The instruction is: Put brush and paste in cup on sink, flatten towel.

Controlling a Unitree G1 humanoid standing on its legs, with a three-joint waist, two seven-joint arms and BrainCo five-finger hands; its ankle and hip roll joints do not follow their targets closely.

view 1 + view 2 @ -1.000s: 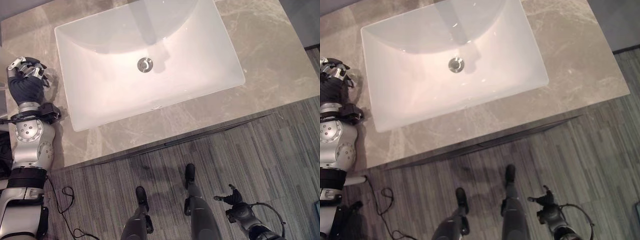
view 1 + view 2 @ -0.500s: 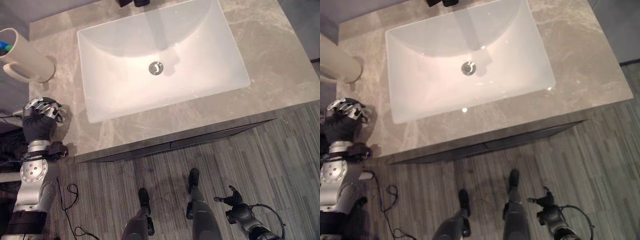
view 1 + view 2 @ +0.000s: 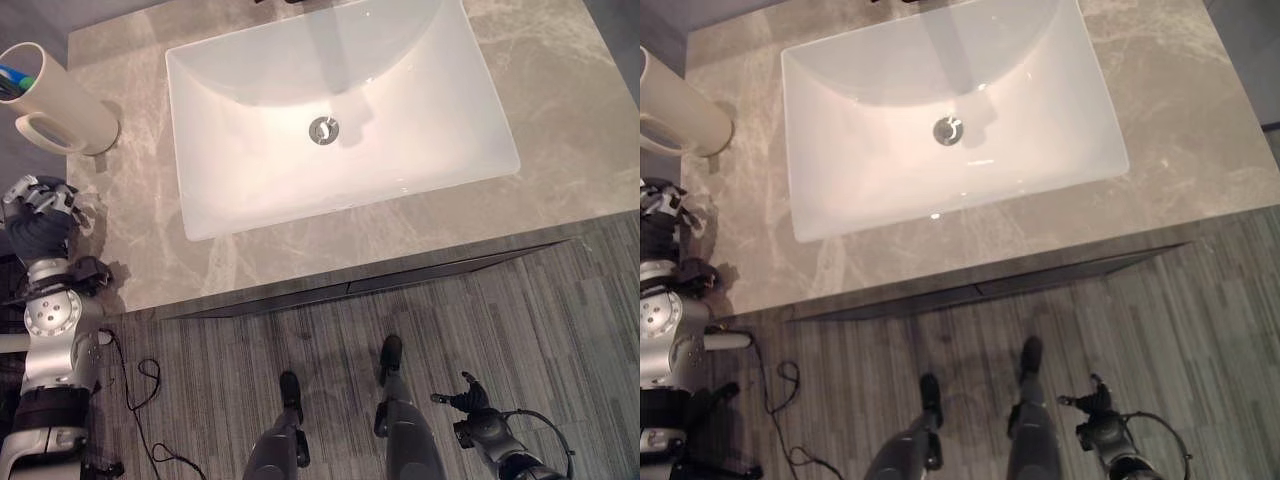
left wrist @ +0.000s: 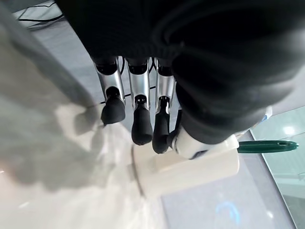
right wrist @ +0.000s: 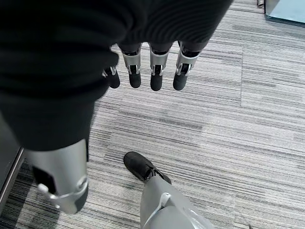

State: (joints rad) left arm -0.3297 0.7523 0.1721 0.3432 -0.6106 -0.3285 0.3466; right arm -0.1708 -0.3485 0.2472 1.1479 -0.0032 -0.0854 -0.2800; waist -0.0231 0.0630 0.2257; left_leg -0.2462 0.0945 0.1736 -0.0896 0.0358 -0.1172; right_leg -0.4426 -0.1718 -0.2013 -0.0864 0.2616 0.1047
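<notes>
Left eye view: left robot hand (image 3: 40, 215), curled and empty, at 6 o'clock from cup (image 3: 62, 100); could topple it

Beyond the left hand (image 3: 40, 205), the cup (image 3: 62, 100) is cut by the picture's edge, its blue and green contents (image 3: 14, 80) too small to identify

Cream cup (image 3: 62, 100) with blue and green bits poking out the top. Glossy white sink (image 3: 340, 110) with a chrome drain (image 3: 323, 129). Grey-beige marbled counter (image 3: 560, 120), pale veins all over. Grey striped carpet floor (image 3: 560, 330). Silver, dark-tipped fingers (image 4: 138, 119) on the left hand (image 3: 38, 215), black ribbed cover. Green pen-like thing (image 4: 267, 146) in the cup.
</notes>
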